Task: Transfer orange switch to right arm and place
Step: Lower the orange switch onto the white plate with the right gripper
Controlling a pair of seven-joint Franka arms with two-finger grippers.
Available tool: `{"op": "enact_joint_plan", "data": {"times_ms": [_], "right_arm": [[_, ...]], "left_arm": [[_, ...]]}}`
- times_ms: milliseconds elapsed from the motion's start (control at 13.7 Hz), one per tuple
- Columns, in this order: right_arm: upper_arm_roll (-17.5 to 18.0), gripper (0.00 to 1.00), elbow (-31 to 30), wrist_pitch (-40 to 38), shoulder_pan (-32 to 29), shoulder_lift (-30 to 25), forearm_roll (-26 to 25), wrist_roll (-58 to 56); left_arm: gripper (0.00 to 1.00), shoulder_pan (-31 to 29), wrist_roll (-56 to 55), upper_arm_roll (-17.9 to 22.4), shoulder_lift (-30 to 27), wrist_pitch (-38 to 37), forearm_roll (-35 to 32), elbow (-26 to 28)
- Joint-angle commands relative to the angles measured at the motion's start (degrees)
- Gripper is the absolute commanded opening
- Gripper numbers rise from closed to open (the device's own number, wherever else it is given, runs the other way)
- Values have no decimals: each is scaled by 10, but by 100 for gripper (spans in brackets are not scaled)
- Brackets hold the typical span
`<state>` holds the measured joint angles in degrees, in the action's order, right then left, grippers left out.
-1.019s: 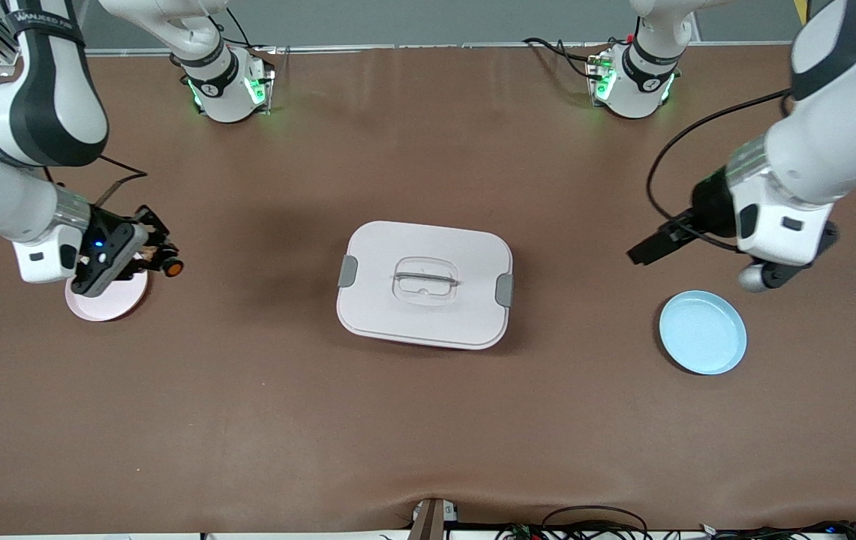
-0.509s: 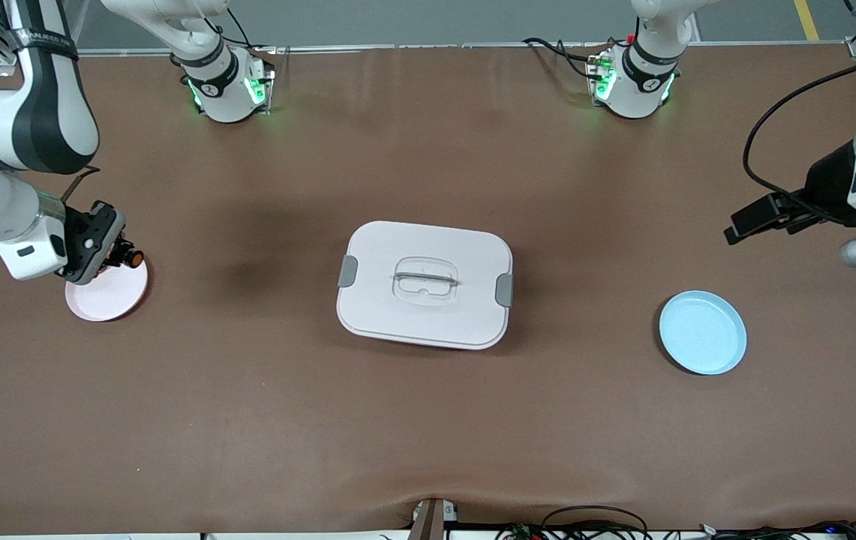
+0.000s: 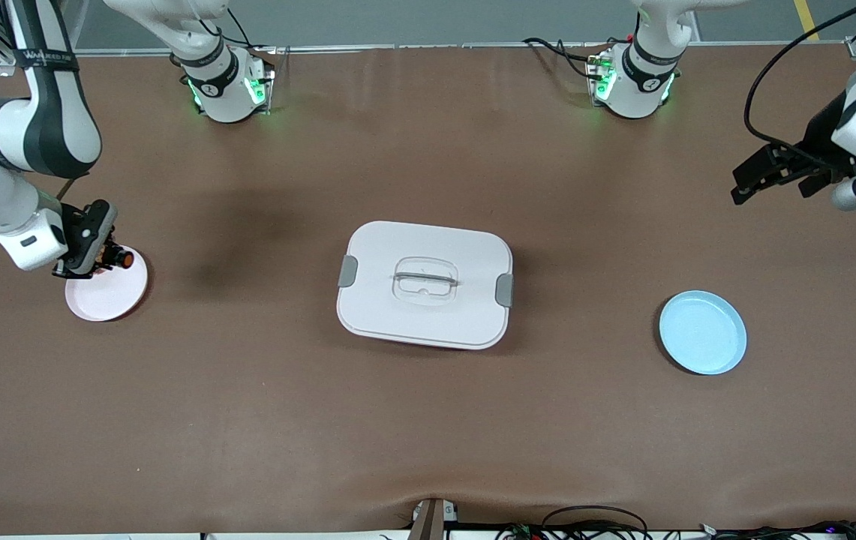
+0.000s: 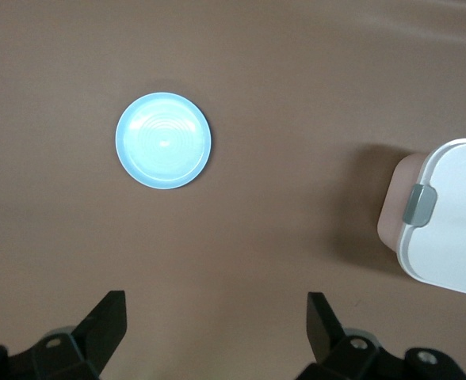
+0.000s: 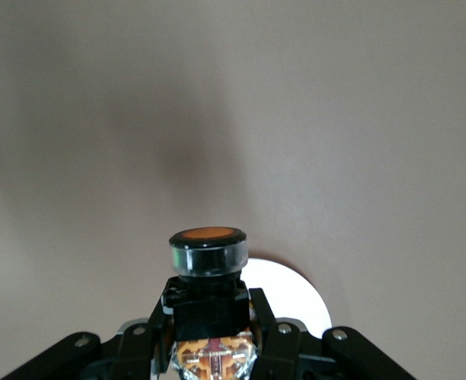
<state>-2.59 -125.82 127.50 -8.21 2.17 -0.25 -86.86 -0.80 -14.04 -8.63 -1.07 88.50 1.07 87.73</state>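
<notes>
The orange switch [image 3: 121, 259] is a small black part with a round orange end. My right gripper [image 3: 106, 256] is shut on it and holds it well up in the air near a pink plate [image 3: 106, 295] at the right arm's end of the table. In the right wrist view the switch [image 5: 208, 265] sits between the black fingers [image 5: 266, 332], orange end outward, with the plate [image 5: 296, 297] under it. My left gripper [image 3: 754, 180] is open and empty, raised over bare table at the left arm's end; its fingers [image 4: 106, 324] stand wide apart in the left wrist view.
A white lidded box [image 3: 424, 283] with grey clips and a clear handle sits mid-table; it also shows in the left wrist view [image 4: 447, 222]. A light blue plate [image 3: 702, 332] lies toward the left arm's end, nearer the front camera, and shows in the left wrist view [image 4: 163, 140].
My right gripper has drawn the switch toward the right arm's end and somewhat down, still well above the table. My left gripper has pulled away from the middle and up, toward its end of the table.
</notes>
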Motion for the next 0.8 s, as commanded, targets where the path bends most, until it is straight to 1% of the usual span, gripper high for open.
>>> {"op": "enact_joint_plan", "data": {"times_ms": [0, 146, 291, 509, 655, 728], "right_arm": [[12, 0, -22, 43, -48, 4, -10, -56], [12, 0, -22, 66, -70, 28, -7, -89], [13, 0, -22, 93, -87, 54, -1, -116], [14, 0, -22, 132, -112, 91, 3, -140], [14, 0, -22, 149, -117, 112, 26, -162], [14, 0, -22, 160, -118, 124, 47, -182]], "left_arm": [[100, 5, 17, 9, -37, -2, -11, 38], [100, 6, 17, 7, -38, -8, -11, 36], [100, 7, 16, -4, -36, -8, -11, 36], [100, 7, 18, -5, -35, -17, -11, 34], [100, 7, 18, -5, -36, -17, -10, 33], [100, 7, 18, -5, -35, -17, -10, 33]]}}
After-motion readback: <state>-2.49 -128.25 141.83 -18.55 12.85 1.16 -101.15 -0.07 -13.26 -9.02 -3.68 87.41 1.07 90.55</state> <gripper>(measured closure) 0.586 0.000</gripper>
